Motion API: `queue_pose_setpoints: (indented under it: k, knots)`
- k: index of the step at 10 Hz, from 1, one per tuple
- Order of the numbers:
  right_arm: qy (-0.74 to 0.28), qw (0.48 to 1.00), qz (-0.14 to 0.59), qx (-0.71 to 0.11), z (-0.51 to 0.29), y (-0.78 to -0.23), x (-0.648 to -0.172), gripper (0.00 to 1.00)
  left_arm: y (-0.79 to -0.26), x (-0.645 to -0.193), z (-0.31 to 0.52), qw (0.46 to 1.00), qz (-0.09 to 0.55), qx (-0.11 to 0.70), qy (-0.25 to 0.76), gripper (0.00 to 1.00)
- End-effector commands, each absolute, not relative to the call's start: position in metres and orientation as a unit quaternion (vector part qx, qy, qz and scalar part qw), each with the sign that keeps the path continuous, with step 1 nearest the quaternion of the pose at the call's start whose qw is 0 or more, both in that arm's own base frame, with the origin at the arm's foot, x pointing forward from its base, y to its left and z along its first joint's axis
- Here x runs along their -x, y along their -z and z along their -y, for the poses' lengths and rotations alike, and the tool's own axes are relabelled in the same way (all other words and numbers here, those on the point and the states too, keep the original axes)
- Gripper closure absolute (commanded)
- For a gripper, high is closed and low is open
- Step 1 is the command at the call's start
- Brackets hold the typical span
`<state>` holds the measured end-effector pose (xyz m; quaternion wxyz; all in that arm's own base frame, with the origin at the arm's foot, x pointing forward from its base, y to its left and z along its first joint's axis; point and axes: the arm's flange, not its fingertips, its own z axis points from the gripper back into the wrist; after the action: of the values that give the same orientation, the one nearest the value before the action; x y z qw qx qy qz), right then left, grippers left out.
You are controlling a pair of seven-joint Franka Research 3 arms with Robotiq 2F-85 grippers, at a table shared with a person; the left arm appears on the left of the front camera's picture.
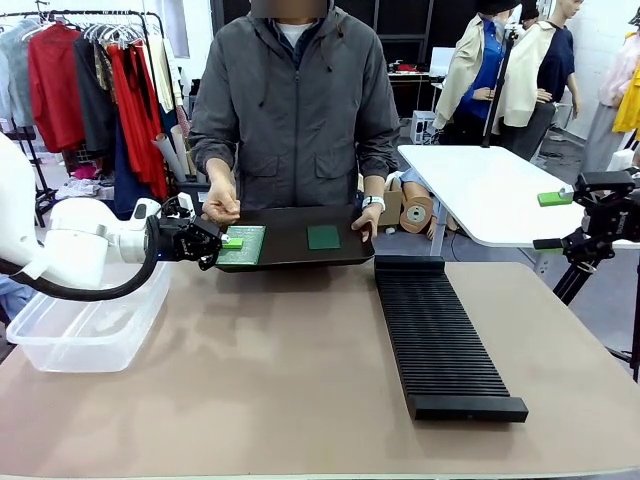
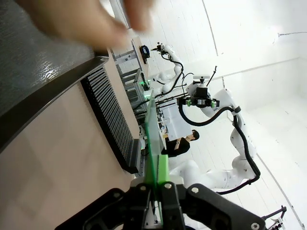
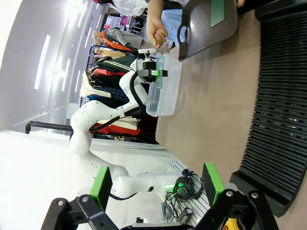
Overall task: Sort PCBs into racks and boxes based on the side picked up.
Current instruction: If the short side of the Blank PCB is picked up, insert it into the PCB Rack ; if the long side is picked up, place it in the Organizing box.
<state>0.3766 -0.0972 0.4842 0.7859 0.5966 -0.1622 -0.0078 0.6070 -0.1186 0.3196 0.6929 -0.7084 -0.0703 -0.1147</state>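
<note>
Looking across the bare brown table [image 1: 300,400] from my side, I have the long black slotted rack [image 1: 440,335] nearest on the right, running away from me with nothing in its slots that I can see. The clear plastic tub [image 1: 60,345] sits at the left edge, under my left arm. My right gripper [image 3: 156,187] hangs off to the right, beyond the table's edge, jaws spread wide with nothing between the green pads. Farther in, my left gripper [image 1: 226,243] reaches sideways to the left end of the shallow black tray [image 1: 290,250] and is clamped on the edge of the larger light green board [image 1: 248,245]. The wrist camera shows that board edge-on, pinched between the pads. Whether it rests on the tray or sits just above it, I cannot tell. The smaller dark green board [image 1: 323,237] lies flat near the middle of the tray, apart from the big one. At the far side a person in a grey jacket holds the tray, with one hand [image 1: 368,218] on its right end and the other hand [image 1: 222,205] raised just above its left end, close to my gripper.
</note>
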Motion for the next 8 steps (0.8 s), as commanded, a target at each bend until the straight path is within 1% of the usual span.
queue_pose_setpoints:
  k: [1, 8]
  knots:
    - [0.01, 0.782, 0.171, -0.6, 0.0947, -0.4865, -0.3747, 0.0, -0.3204, -0.6071, 0.12, 0.691, 0.072, 0.71, 0.116, 1.0]
    - [0.01, 0.782, 0.171, -0.6, 0.0947, -0.4865, -0.3747, 0.0, -0.3204, -0.6071, 0.12, 0.691, 0.072, 0.71, 0.116, 1.0]
